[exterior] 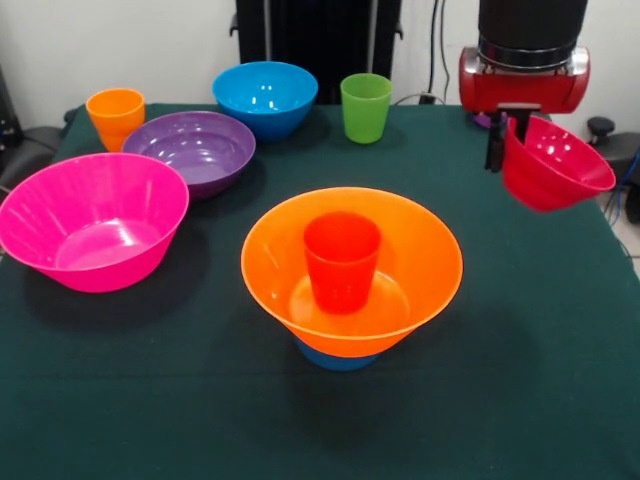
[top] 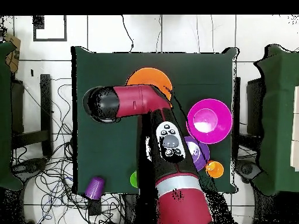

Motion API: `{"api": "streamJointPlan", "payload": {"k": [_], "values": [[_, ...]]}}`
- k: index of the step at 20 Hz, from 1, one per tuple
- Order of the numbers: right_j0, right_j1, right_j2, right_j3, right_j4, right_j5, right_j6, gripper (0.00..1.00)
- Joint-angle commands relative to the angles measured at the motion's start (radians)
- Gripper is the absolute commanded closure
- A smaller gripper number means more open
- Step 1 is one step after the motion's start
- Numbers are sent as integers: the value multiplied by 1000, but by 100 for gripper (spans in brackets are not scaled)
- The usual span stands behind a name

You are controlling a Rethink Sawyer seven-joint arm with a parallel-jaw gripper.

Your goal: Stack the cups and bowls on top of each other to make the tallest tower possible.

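My gripper (exterior: 506,135) is shut on the rim of the small red bowl (exterior: 555,165), which hangs tilted above the table's right side. The tower stands mid-table: a small light-blue bowl (exterior: 336,357) at the base, the large orange bowl (exterior: 400,285) on it, and the red-orange cup (exterior: 342,262) upright inside. On the table sit the pink bowl (exterior: 95,220), purple bowl (exterior: 192,148), blue bowl (exterior: 265,97), green cup (exterior: 366,107) and yellow-orange cup (exterior: 116,115). Overhead, the arm (top: 137,102) hides the gripper and the red bowl. The purple cup (top: 94,186) lies at the table's corner.
Overhead, the orange bowl (top: 146,77), pink bowl (top: 209,119), a part of the purple bowl (top: 202,153) and the yellow-orange cup (top: 215,170) show beside the arm. Cables lie on the floor round the dark green table (exterior: 520,380).
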Motion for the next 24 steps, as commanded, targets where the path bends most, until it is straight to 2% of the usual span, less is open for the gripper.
{"api": "streamJointPlan", "payload": {"k": [1,8,16,19,24], "values": [[-46,100,50,-180,-86,133,-174,100],[-134,151,110,-248,-74,182,-254,100],[-258,212,200,-359,-107,321,-451,100],[-297,224,232,-372,-116,373,-522,100],[-313,248,273,-355,-110,386,-551,100]]}}
